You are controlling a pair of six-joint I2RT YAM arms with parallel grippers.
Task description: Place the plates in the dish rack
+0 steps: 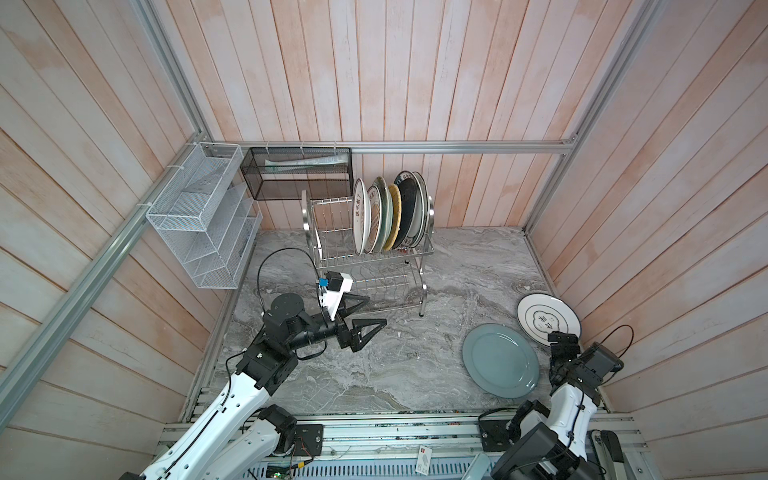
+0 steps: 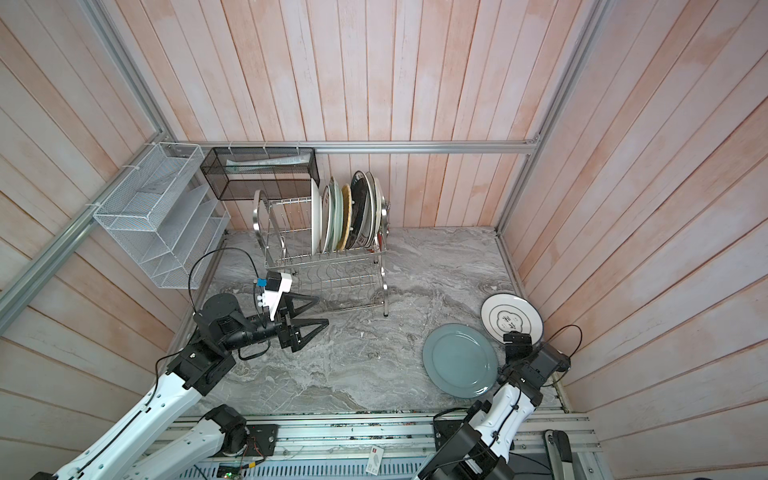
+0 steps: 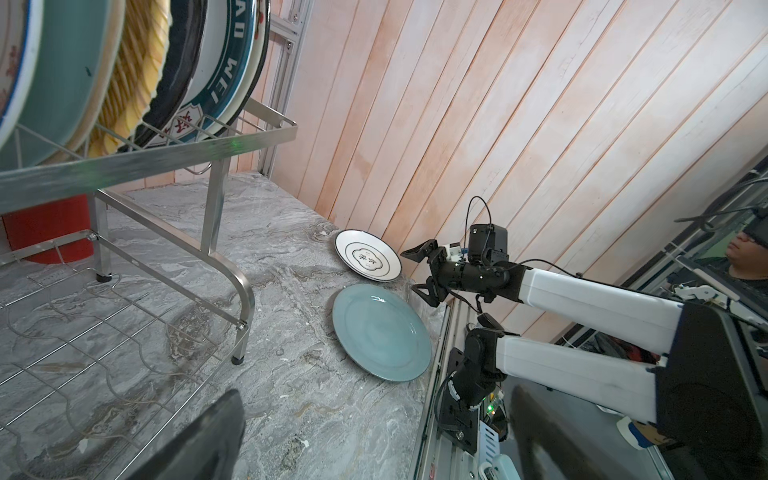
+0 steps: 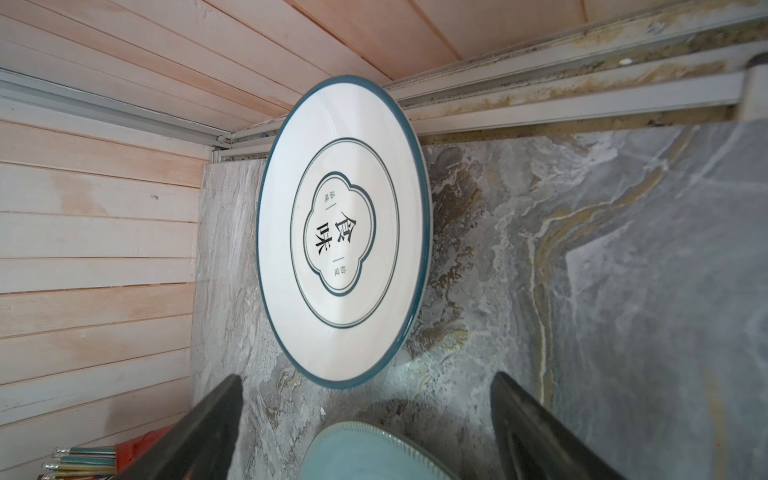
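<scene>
Grippers: right gripper (image 4: 365, 378) open, empty, facing white emblem plate (image 4: 345, 232) lying on table (image 1: 415, 332) beside grey-blue plate (image 1: 500, 360); left gripper (image 1: 368, 314) open near dish rack (image 1: 374, 259). Recommendation: straddle near rim squarely, close firmly, then lift.

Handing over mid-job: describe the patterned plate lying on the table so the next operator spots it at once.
Start at the right edge of the marble table, by the plank wall. Two plates lie there; take the white plate, nearer the wall. Unlike the plain grey-blue plate beside it, it has a dark rim and a clover-shaped emblem.
</scene>
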